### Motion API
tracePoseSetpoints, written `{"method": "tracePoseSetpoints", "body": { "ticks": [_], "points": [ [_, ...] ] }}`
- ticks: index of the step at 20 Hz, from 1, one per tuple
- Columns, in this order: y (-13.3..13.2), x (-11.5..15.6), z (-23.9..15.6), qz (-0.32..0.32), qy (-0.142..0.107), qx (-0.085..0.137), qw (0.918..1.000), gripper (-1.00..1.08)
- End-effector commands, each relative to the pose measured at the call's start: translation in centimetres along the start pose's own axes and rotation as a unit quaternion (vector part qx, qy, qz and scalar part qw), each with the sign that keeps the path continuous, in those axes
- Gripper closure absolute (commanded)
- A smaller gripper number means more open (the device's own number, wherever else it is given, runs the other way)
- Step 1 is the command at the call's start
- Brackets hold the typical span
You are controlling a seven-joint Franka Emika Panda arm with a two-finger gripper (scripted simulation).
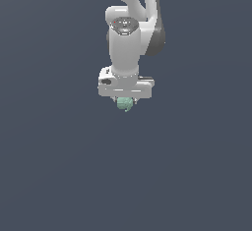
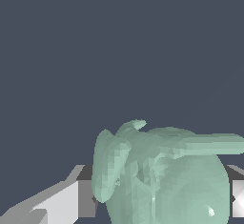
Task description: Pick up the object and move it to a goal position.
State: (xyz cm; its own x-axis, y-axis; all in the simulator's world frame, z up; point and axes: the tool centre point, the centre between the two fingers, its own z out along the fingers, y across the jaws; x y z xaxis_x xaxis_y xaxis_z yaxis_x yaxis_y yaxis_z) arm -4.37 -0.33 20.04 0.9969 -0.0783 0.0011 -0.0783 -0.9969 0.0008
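Note:
The object (image 1: 124,103) is a small pale mint-green lumpy blob. In the exterior view it hangs just under the white hand of my arm, near the middle of the picture. My gripper (image 1: 125,101) points straight down, and its fingertips show on either side of the object, just under the hand. In the wrist view the object (image 2: 162,175) fills the space between my two fingertips (image 2: 62,204), which press against its two sides. The gripper (image 2: 159,201) is shut on the object. No goal marker shows in either view.
A plain dark grey-blue surface (image 1: 59,176) fills both views. The white arm (image 1: 130,23) rises toward the top of the exterior view. No other objects show.

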Motion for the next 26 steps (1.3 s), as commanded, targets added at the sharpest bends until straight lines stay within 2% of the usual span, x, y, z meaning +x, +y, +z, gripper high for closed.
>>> {"method": "tracePoseSetpoints", "body": {
  "ticks": [1,9,14,20,26],
  "points": [
    [-0.7,-0.2,-2.9,0.000,0.000,0.000,1.0000,1.08],
    [-2.7,-0.4,-11.4,0.000,0.000,0.000,1.0000,1.08],
    [-3.7,-0.4,-15.4,0.000,0.000,0.000,1.0000,1.08],
    [-4.5,-0.3,-18.4,0.000,-0.001,0.000,1.0000,1.08],
    [-4.8,-0.2,-19.6,0.000,-0.001,0.000,1.0000,1.08]
  ]
}}
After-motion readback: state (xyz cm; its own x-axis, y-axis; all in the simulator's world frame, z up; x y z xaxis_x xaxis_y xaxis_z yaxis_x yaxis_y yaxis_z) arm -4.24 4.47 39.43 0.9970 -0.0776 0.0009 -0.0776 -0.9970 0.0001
